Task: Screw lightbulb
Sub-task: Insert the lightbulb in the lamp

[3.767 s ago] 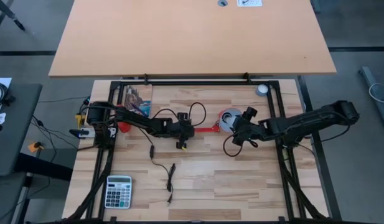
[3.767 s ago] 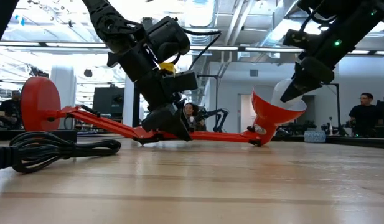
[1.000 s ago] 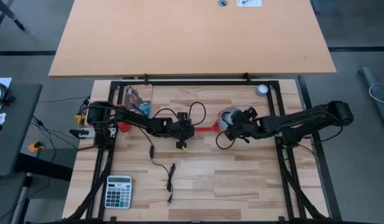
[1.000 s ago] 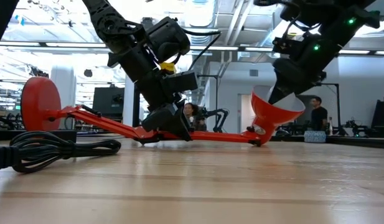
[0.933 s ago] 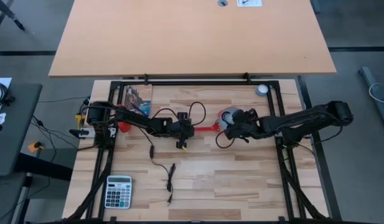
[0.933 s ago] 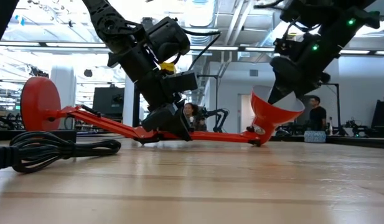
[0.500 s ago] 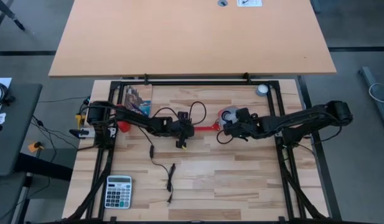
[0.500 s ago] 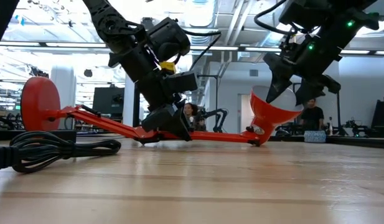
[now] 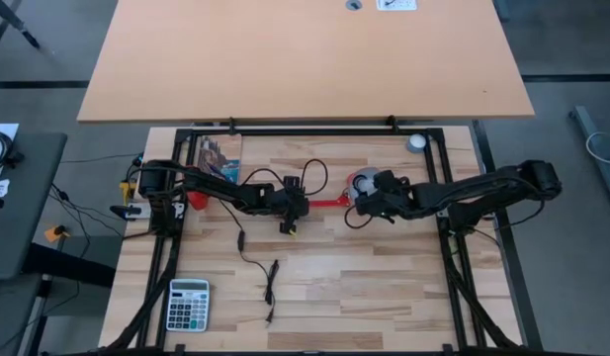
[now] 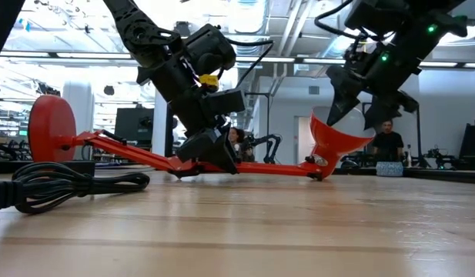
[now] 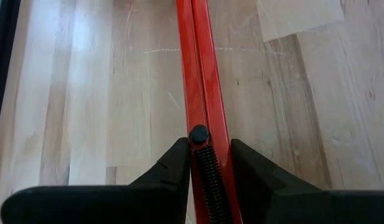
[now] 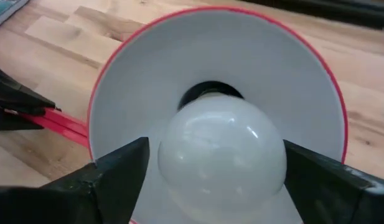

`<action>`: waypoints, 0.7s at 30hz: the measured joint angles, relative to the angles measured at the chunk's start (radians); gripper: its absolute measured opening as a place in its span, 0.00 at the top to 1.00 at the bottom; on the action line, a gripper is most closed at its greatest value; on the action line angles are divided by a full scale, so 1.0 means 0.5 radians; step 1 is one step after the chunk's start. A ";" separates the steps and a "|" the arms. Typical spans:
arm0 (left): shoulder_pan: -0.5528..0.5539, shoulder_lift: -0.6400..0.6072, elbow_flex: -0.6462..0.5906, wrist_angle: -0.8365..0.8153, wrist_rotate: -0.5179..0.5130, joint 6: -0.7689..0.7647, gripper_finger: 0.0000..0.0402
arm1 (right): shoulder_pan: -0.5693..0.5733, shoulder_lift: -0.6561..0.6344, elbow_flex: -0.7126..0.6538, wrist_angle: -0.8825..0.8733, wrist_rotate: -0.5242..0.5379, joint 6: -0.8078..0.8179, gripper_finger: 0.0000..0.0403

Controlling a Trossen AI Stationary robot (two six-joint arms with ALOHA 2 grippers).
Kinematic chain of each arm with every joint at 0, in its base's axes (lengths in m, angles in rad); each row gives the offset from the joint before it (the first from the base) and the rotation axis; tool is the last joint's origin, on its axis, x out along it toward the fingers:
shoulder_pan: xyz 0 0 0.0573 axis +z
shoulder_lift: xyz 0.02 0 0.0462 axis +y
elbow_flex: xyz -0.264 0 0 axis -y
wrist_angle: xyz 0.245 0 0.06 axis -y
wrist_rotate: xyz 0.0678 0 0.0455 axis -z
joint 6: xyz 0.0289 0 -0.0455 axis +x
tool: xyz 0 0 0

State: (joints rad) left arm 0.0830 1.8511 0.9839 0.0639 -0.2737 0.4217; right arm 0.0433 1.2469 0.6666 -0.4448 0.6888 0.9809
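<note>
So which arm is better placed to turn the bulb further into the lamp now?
The right. Its end effector sits open at the shade's mouth, one finger either side of the bulb. The left end effector is shut on the lamp's red arm, steadying it.

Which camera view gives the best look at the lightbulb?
The right wrist view: the lightbulb fills the middle, seated inside the red lamp shade, between the open right gripper. The high view shows only a pale spot under that gripper. In the low view only its top shows above the shade's rim, and the left wrist view misses it.
</note>
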 joint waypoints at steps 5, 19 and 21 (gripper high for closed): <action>0.000 0.000 0.000 -0.002 -0.002 0.000 0.80 | -0.010 -0.092 0.000 -0.013 0.001 -0.240 0.07; 0.000 0.000 0.000 -0.007 -0.014 -0.008 0.80 | 0.166 -0.358 0.001 -0.035 -0.200 -2.099 0.07; 0.000 0.000 0.000 -0.008 -0.014 -0.008 0.80 | 0.152 -0.345 0.001 -0.056 -0.225 -2.362 0.07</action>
State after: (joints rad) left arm 0.0830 1.8511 0.9840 0.0601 -0.2810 0.4177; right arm 0.1195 1.0743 0.6670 -0.4726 0.5761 -0.2003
